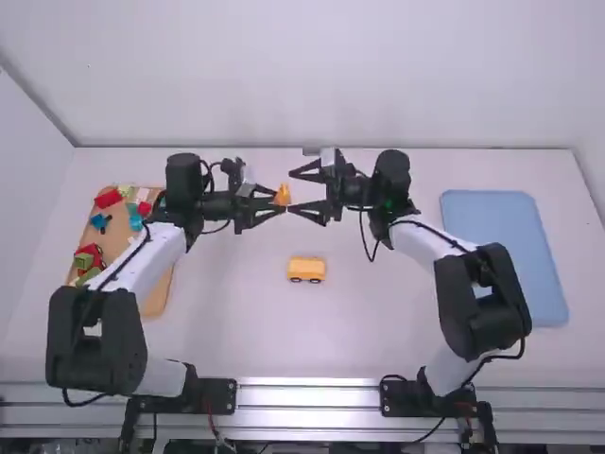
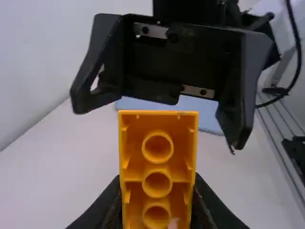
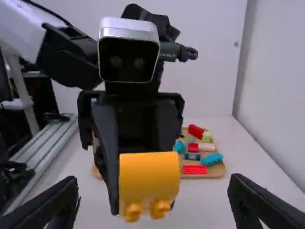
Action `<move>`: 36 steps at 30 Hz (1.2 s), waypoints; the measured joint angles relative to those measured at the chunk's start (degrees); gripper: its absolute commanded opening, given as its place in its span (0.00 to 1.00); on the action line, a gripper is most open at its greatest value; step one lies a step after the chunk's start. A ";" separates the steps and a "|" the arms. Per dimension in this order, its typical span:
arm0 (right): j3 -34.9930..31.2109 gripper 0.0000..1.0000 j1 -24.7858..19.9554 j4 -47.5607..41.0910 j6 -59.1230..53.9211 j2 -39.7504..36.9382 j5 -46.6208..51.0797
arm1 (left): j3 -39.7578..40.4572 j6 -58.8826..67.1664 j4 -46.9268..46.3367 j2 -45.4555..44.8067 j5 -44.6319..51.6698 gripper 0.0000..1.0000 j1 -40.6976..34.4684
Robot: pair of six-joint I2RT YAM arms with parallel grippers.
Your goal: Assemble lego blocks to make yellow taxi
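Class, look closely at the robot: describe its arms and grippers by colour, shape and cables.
The left arm and right arm have white links, chunky black joints and thin black cables. The left gripper and right gripper are black with two tapering fingers. A silver-rimmed, black-faced box sits by the left gripper.

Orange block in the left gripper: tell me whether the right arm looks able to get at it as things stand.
Probably yes. The right gripper is open and faces the free end of the orange block, which sticks out from the left gripper; nothing seems to stand between them.
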 measured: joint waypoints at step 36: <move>0.33 0.21 1.90 0.09 2.05 -0.02 -2.03 | 0.00 1.46 1.09 0.00 3.69 0.62 -0.11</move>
